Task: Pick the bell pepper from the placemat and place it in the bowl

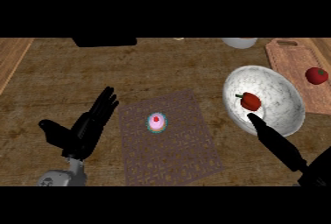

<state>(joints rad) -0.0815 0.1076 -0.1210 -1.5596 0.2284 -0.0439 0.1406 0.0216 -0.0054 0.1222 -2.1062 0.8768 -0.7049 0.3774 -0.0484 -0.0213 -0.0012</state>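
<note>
- The bowl (264, 99) is white with grey marbling and stands on the wooden bench (58, 83) toward the right side, between the placemat (169, 139) and the cutting board (298, 65).
- The bell pepper (250, 101), red with a small green stem, lies inside the bowl, a little left of the bowl's middle, on its inner wall.
- The placemat is a dark, patterned rectangle, lying slightly turned near the middle of the bench's near edge.
- On the placemat, toward its far half, sits a small cupcake (156, 121) with pink frosting, a red dot on top and a teal wrapper.
- The cutting board lies at the far right corner of the bench, just beside the bowl; a red tomato (317, 75) with a green top rests on it near the right edge.
- The right hand (275, 140) comes in from the lower right corner, its fingers (256, 120) stretched out straight over the near rim of the bowl, close to the bell pepper but apart from it, holding nothing.
- The left hand (84, 129) rests left of the placemat, open, fingers straight and pointing toward the far edge, thumb spread to the left, holding nothing.
- At the far edge stand a dark box (103, 41) and part of a white dish (241, 42).
</note>
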